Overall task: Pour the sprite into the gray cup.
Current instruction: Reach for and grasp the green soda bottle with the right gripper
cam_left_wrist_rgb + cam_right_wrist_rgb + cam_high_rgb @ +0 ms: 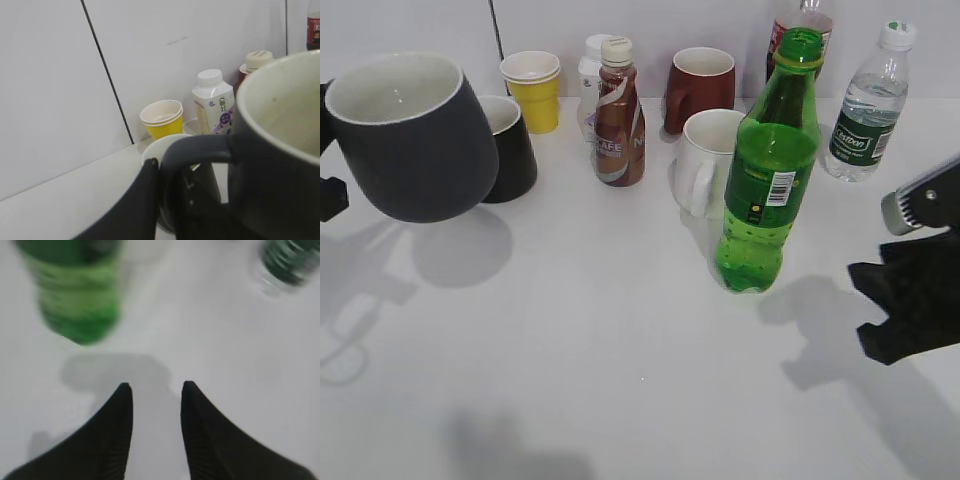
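The gray cup (pixel 415 135) hangs in the air at the far left, tilted, off-white inside showing. My left gripper (pixel 165 172) is shut on its loop handle (pixel 200 150); the cup's body fills the right of the left wrist view (pixel 280 150). The sprite (pixel 768 170), a green bottle with its cap on, stands upright on the table right of centre. My right gripper (pixel 156 387) is open and empty, low over the table to the right of the sprite (pixel 80 295); it shows at the right edge of the exterior view (pixel 880 300).
A black mug (pixel 510 145) stands just behind the gray cup. A yellow paper cup (pixel 533 90), milk carton (pixel 590 85), brown coffee bottle (pixel 618 115), brown mug (pixel 700 88), white mug (pixel 705 160), cola bottle (pixel 800 20) and water bottle (pixel 868 105) stand along the back.
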